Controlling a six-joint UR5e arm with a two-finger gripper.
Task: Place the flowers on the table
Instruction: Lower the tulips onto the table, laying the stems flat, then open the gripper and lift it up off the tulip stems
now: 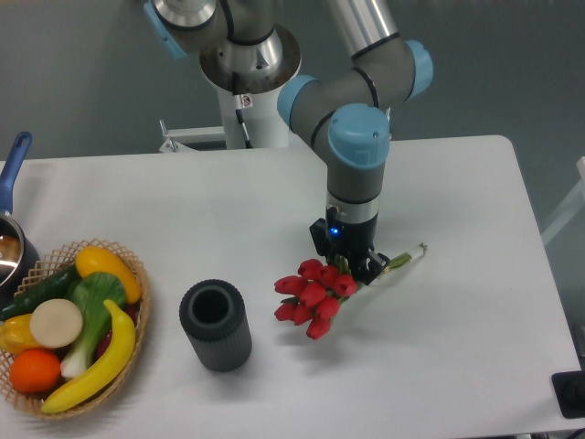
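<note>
Flowers: red tulip bunch, heads lying low over the tabletop, stems angling up and right toward the far side; contact with the surface not discernible.
Risk, judged: releasing while heads are hanging above the surface, letting the bunch drop and roll; pressing lower, crushing blooms or bending stems.
End effector: clamped on the flowers at the stems, heads spilling out near-left of it, stem ends poking out right.
Vase: dark ribbed cylinder, standing left of the blooms, apart.
Basket: holding fruit and vegetables, sitting at the near-left edge.
</note>
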